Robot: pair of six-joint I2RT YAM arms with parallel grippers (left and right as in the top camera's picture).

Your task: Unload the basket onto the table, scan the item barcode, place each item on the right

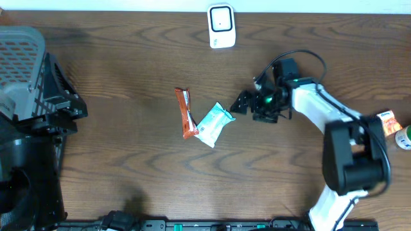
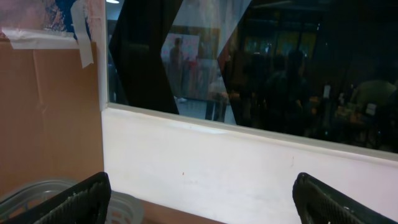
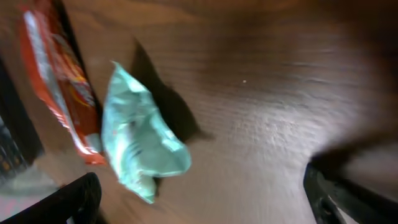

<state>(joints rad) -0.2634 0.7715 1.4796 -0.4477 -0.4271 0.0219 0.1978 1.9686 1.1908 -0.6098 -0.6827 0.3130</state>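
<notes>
Now my right claw [image 1: 239,104] is hovering with jaws apart, empty, just beside the teal packet [image 1: 214,124], which is lying on the counter [image 1: 128,64] touching the orange bar [image 1: 186,113]; I am risking pinching both together.

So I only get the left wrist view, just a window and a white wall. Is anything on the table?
Observer: Yes, a crinkled pale teal plastic packet lies on the brown wooden table.
Operator: Alone?
Observer: No, a long orange plastic snack wrapper lies beside it.
Operator: And the other arm?
Observer: The right end effector hangs open by the packet, holding nothing.
</notes>
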